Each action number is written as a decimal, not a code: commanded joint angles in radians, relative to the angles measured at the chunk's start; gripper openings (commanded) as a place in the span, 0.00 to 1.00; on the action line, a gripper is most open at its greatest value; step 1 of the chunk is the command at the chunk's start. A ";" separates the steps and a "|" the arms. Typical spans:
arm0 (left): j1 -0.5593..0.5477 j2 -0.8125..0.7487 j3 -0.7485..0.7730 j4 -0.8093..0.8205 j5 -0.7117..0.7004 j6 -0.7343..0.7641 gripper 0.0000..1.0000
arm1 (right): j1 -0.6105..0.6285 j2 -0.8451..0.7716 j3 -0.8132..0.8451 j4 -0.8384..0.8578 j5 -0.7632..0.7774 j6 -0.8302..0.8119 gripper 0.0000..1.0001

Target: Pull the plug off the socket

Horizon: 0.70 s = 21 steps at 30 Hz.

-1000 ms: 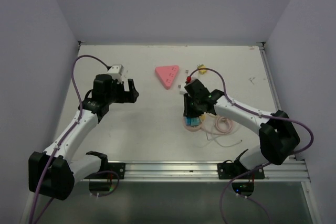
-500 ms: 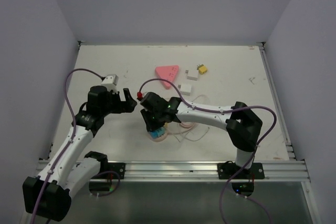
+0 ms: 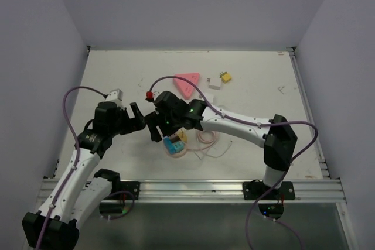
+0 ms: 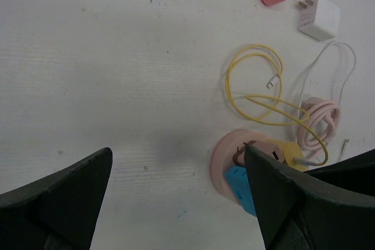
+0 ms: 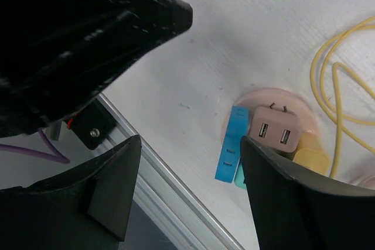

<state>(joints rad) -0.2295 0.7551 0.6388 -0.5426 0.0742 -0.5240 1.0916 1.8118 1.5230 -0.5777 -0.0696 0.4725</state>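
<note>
On the white tabletop (image 3: 117, 74) the round pink socket (image 4: 225, 162) is seen plugged, left gripper (image 4: 177, 150) and right gripper (image 5: 188, 144) spread empty; its blue plug (image 5: 228, 150) must be pinched next.

Probably lab: walled white table (image 3: 252, 71)

The left gripper (image 3: 139, 120) and the right gripper (image 3: 153, 127) hang nose to nose, with hardly any gap between them. Just beside them sits the round pink socket (image 4: 220, 159), crowded by a blue plug (image 4: 240, 182) and loops of yellow cable (image 4: 253, 62). The table (image 4: 105, 57) to the left of it is bare, with lots of room.
</note>
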 commanded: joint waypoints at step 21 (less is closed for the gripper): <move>-0.554 0.199 0.074 -0.040 -0.264 -0.511 0.88 | -0.118 -0.385 -0.388 0.027 0.320 0.078 0.64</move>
<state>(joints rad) -0.6964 0.8951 0.6636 -0.6048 -0.0383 -0.9211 0.9749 1.4891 1.1511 -0.6315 0.2264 0.5198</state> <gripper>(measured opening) 0.883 0.647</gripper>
